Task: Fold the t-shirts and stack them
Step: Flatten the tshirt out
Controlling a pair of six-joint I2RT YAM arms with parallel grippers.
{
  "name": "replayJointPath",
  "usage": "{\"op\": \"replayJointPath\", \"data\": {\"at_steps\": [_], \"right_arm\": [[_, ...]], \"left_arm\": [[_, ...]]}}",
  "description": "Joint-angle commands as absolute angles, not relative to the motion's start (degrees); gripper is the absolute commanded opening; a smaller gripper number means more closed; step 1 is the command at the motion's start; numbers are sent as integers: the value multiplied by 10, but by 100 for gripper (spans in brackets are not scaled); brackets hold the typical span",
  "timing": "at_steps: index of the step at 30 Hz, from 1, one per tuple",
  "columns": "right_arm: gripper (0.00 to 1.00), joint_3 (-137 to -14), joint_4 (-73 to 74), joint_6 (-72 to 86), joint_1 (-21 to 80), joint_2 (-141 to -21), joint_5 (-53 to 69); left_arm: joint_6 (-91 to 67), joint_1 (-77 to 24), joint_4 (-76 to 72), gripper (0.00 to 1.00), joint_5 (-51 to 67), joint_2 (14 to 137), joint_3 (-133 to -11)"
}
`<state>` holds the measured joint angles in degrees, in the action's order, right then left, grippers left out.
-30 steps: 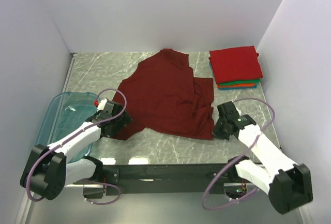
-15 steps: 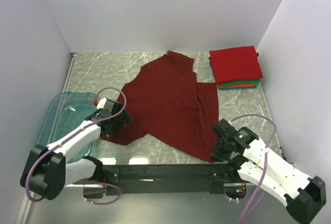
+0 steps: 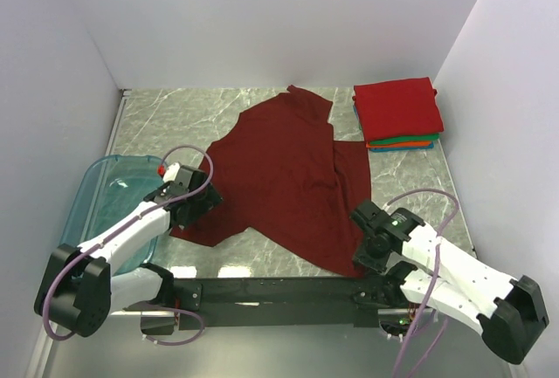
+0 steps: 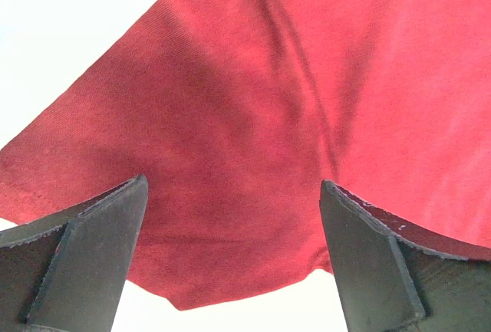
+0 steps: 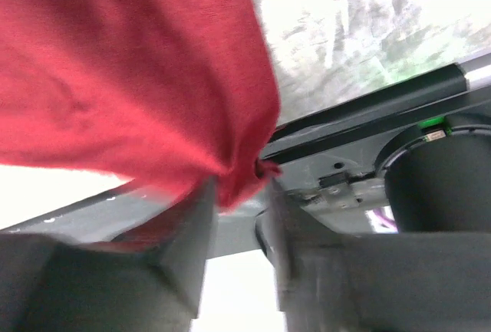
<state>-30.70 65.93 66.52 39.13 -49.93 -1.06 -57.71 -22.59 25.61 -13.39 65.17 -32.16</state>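
Overhead, we see the dark maroon cloth t-shirt [image 3: 288, 177] spread across the grey marbled table [image 3: 175, 116], near the stack of folded bright shirts [image 3: 397, 112], apparently laid out for folding. From the left wrist, the left gripper [image 4: 234, 186] gapes wide over the shirt's edge, holding nothing. From the right wrist, the right gripper [image 5: 234, 194] has a bunched corner between narrowly parted jaws. We cannot tell whether it grips, though it seems placed to draw the cloth flat.

White arms [image 3: 131, 231], black joints, looping purple cables [image 3: 426, 195].
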Motion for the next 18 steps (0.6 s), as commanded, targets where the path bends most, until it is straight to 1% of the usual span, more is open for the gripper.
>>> {"op": "replayJointPath", "data": {"at_steps": [1, 2, 3, 6, 11, 14, 18], "right_arm": [[45, -343, 685, 675, 395, -471, -39], [50, -348, 688, 677, 395, -458, -42], [62, -358, 693, 678, 395, -452, -44], [78, -376, 688, 669, 395, -427, -57], [82, -411, 637, 625, 394, -410, -98], [84, -431, 601, 593, 394, -424, -128], [90, -459, 580, 594, 393, -450, -205]], "left_arm": [[-569, -229, 248, 99, -136, 657, -365], [-567, -229, 245, 99, -135, 660, -370], [-565, -229, 243, 100, -135, 665, -380], [-559, -229, 241, 99, -137, 678, -402], [-547, -229, 219, 99, -126, 704, -438], [-533, -229, 200, 100, -102, 735, -468], [-513, -229, 186, 100, -83, 789, -529]]}}
